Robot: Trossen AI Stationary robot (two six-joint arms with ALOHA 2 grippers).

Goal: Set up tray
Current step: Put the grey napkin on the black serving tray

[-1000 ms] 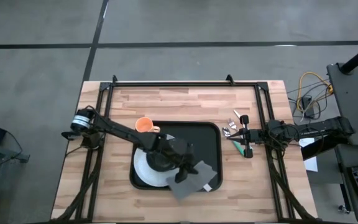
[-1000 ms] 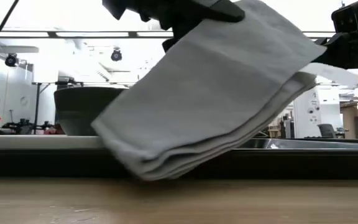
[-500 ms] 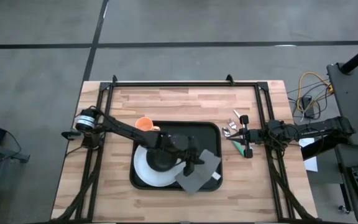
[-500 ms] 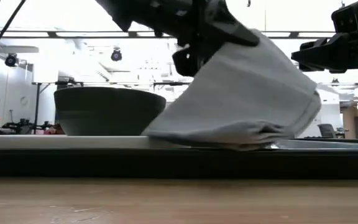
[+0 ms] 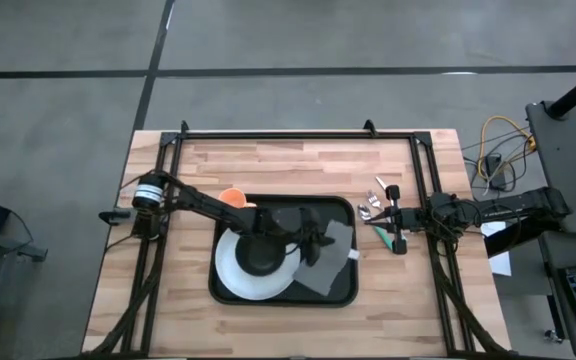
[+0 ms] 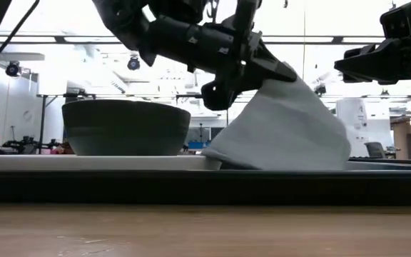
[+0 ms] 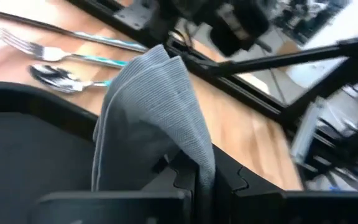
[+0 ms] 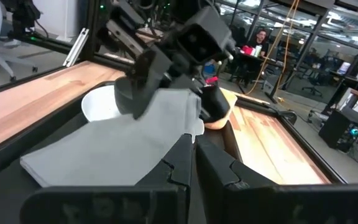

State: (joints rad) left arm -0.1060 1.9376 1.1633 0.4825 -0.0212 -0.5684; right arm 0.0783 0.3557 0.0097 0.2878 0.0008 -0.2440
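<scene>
Left end effector [image 5: 313, 243] above tray [image 5: 343, 292]

The left gripper [image 7: 196, 180] pinches a grey folded napkin [image 7: 151, 124] above the black tray [image 7: 30, 143]. Beyond the tray's rim, a fork [image 7: 67, 38] and spoon [image 7: 64, 78] lie on the wooden table [image 7: 241, 124].

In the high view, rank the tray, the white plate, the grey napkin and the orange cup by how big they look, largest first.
1. tray
2. white plate
3. grey napkin, held by the shut left gripper
4. orange cup, partly hidden by the arm
</scene>
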